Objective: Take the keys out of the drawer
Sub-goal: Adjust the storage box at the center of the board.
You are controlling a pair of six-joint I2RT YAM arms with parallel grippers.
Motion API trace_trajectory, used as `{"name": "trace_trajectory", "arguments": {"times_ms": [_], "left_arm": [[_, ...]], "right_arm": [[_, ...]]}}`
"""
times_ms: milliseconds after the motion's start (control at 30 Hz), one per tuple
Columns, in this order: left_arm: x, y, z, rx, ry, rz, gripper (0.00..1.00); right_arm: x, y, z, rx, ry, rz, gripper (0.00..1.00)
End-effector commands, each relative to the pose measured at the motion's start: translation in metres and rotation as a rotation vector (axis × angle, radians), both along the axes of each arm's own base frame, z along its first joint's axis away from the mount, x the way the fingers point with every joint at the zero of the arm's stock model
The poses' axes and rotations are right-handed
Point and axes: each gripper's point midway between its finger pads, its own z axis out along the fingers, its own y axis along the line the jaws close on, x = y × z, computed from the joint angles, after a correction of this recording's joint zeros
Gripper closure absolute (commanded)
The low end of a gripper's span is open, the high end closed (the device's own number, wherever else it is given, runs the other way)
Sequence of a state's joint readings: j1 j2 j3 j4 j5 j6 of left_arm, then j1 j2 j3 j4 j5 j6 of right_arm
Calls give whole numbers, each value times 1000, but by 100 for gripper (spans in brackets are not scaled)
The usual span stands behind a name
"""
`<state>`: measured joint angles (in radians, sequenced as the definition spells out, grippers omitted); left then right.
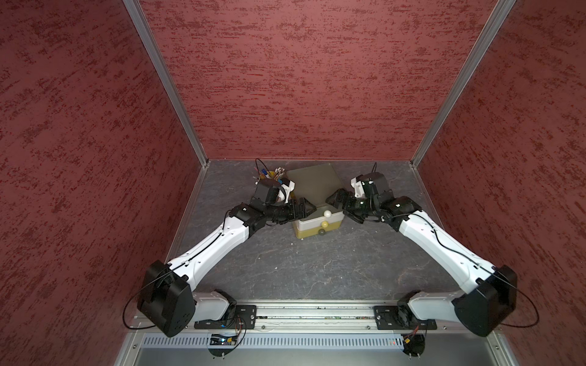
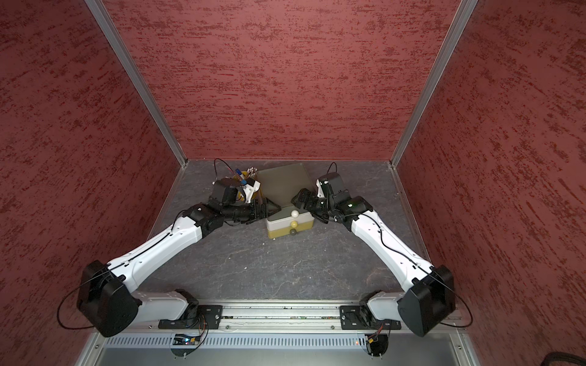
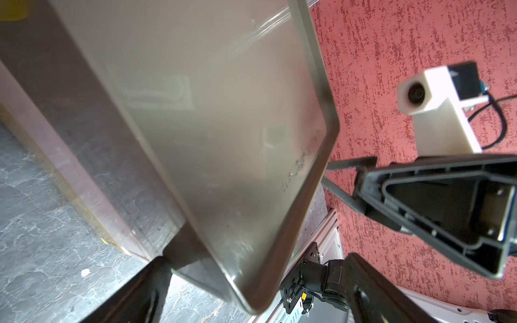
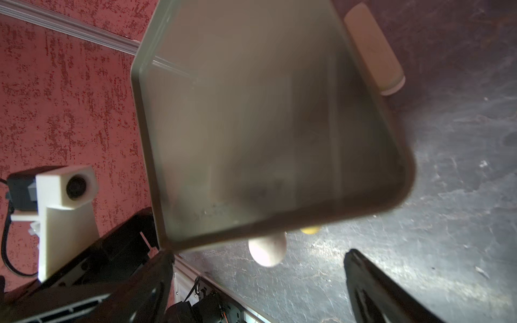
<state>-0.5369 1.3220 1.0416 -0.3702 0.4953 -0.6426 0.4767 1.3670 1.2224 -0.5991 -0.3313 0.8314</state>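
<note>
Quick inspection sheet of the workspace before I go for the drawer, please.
Surface: dark marbled tabletop, a few pale specks.
Job's things: drawer chest, three knobbed drawers look shut; keys: nothing seen.
Clutter: pen cup behind the left arm.
Grippers: left gripper and right gripper open at the chest's front corners, holding nothing.
Cables: wrist-camera cable hangs loose, clear of the chest.
Surroundings: red textured walls, aluminium frame posts.

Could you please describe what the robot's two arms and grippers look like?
The left arm and right arm have white shells, black joint housings and thin black cables along them. The left gripper and right gripper are black with triangular ribbed fingers; white camera blocks sit at the wrists.
</note>
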Motion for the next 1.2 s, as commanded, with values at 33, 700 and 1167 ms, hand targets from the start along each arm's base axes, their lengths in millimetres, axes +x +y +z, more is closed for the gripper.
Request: {"name": "trace_trajectory", "arguments": {"times_ms": [33, 700, 1167], "left_arm": [[-7, -13, 7, -43, -34, -62, 0], [-14, 13, 31, -35, -77, -16, 0], [25, -6, 94, -95, -80, -79, 8]], "right_arm": [[25, 3, 22, 27, -93, 12, 2], [3, -15, 31, -18, -99, 24, 1], [-62, -3, 15, 228, 32, 23, 22]]}}
